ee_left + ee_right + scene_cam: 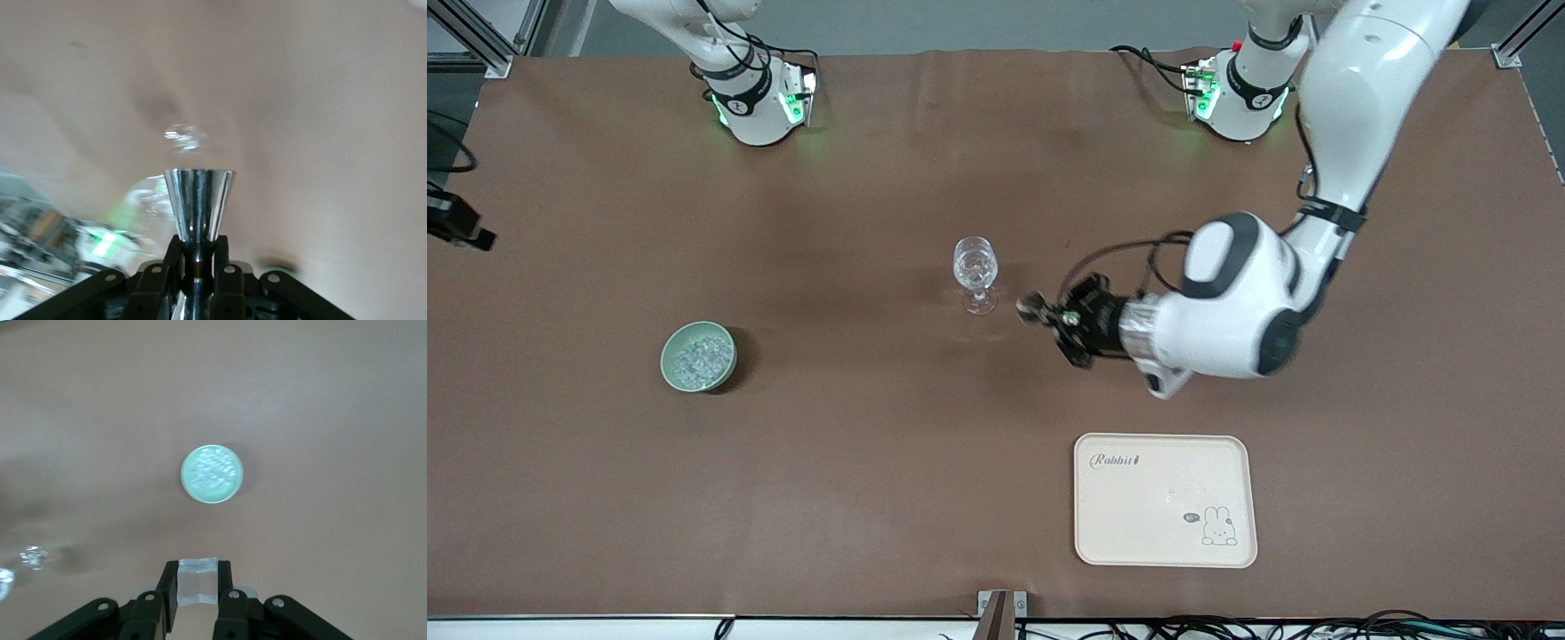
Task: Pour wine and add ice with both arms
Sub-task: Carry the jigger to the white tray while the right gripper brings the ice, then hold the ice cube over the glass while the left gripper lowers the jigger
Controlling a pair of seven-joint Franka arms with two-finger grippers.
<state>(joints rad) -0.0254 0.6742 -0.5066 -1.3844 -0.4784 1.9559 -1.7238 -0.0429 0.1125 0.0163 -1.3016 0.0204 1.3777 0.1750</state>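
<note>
A clear wine glass stands upright near the table's middle. My left gripper is beside it toward the left arm's end, shut on a shiny metal jigger whose mouth points at the glass stem. In the left wrist view the jigger sits between the fingers of the left gripper, with the blurred glass just past it. My right gripper is shut on a clear ice cube, high over the table near the pale green bowl of ice. Its fingers show at the left edge of the front view.
The green bowl with ice chunks sits toward the right arm's end. A cream rabbit tray lies nearer the front camera, toward the left arm's end. My right gripper juts in at the table's edge.
</note>
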